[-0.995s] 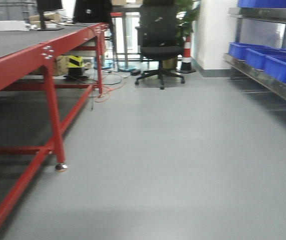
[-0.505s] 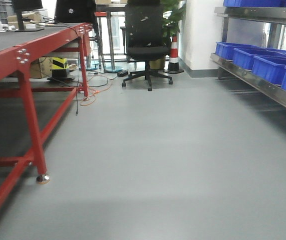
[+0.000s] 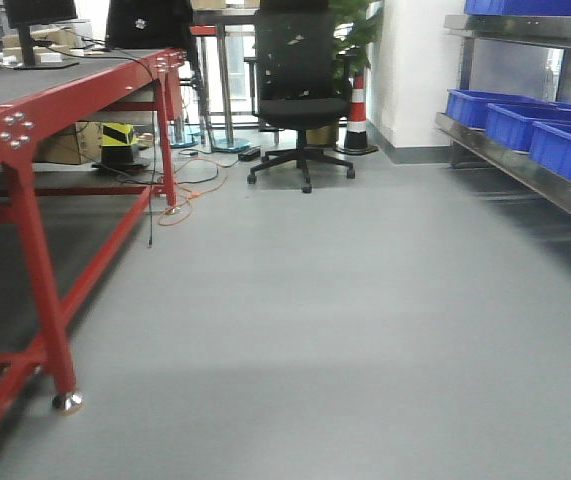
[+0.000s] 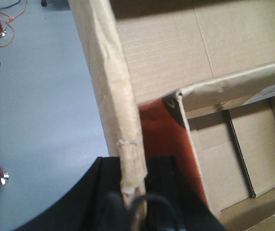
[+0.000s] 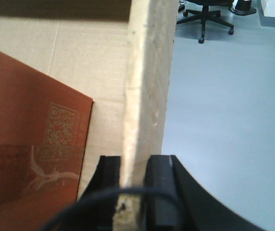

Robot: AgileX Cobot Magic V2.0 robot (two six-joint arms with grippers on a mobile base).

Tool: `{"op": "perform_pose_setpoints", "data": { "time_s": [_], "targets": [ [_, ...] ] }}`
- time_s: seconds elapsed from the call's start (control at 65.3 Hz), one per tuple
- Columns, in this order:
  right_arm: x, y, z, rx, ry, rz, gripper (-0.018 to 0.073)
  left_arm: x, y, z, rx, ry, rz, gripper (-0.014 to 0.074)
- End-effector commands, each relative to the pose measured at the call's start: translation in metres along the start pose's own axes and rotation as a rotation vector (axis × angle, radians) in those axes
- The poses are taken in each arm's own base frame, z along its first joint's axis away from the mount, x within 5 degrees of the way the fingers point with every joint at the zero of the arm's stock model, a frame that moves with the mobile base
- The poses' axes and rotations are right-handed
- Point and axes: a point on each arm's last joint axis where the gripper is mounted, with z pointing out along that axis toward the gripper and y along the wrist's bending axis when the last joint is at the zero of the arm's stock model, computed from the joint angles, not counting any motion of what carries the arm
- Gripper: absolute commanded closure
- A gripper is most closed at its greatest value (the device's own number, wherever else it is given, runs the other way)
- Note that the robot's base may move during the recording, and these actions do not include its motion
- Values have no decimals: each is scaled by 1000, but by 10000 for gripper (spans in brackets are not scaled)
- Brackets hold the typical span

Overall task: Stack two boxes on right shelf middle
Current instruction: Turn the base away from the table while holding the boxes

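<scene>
Both wrist views show a brown cardboard box held up off the grey floor. My left gripper (image 4: pixel 133 173) is shut on the box's left wall (image 4: pixel 111 82), whose rim looks worn. Its open inside shows flaps and a smaller open box with an orange-red side (image 4: pixel 163 139). My right gripper (image 5: pixel 135 168) is shut on the opposite wall (image 5: pixel 147 82); the smaller box's orange-red printed side with a QR code (image 5: pixel 26 144) stands inside. Another cardboard box is under the red bench. The steel shelf (image 3: pixel 525 172) runs along the right of the front view, some way ahead.
A red-framed bench (image 3: pixel 25 150) with a dark top lines the left side, its foot (image 3: pixel 65 402) close by. Blue bins (image 3: pixel 565 145) sit on the shelf. A black office chair (image 3: pixel 300 90), a striped cone (image 3: pixel 357 110) and floor cables (image 3: pixel 190 190) lie ahead.
The front view has advanced along the aisle: the bench leg has slid left and nearer, and the shelf has shifted a little at the right edge.
</scene>
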Motion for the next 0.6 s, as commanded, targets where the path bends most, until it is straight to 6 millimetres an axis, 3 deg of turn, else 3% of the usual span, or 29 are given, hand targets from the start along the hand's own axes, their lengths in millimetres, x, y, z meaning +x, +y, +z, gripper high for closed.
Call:
{"op": "perform_pose_setpoints", "data": {
  "time_s": [0.0, 0.582],
  "targets": [
    [-11, -6, -8, 59, -100, -36, 712, -5, 4, -10, -25, -46, 12, 708],
    [-11, -6, -8, 59, -100, -36, 712, -5, 6, -10, -46, -47, 21, 708]
  ]
}}
